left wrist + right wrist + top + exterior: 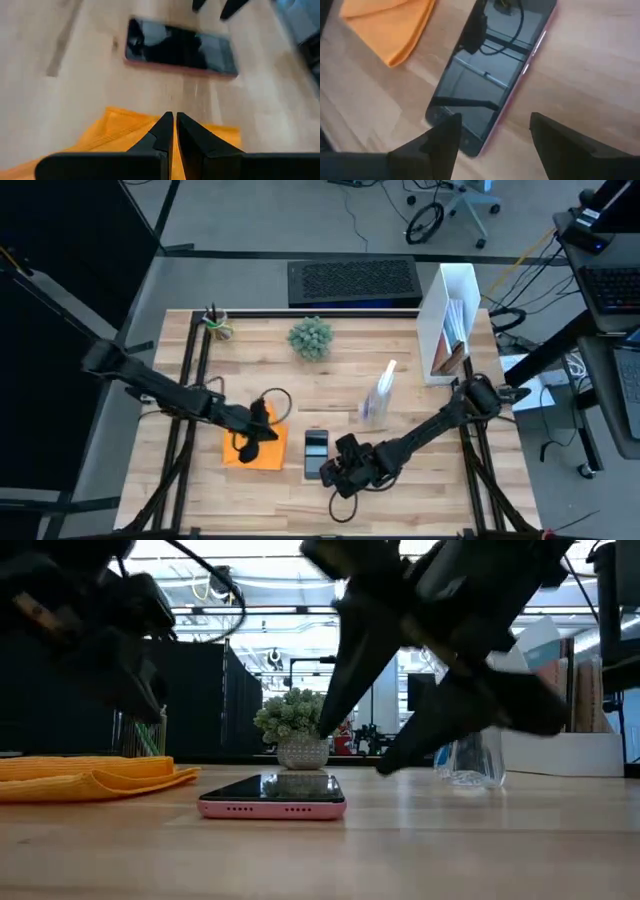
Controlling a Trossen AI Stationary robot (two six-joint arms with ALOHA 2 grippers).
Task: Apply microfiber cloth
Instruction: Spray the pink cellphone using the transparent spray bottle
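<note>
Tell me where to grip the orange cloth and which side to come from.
Pinch the microfiber cloth at its folded edge nearest the smartphone, coming straight down. It lies flat and limp on the table, so a side approach finds nothing; the left gripper hangs over that edge, jaws shut.

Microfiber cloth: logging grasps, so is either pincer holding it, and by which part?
Neither. The left pincer is shut above the microfiber cloth; the right pincer is open, empty.

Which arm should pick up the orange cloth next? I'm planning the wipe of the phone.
Left, probably. The left gripper hangs directly over the bright orange microfiber cloth, fingers together, so it must open first. The right gripper is open beside the pink-edged black smartphone, which lies between it and the cloth.
</note>
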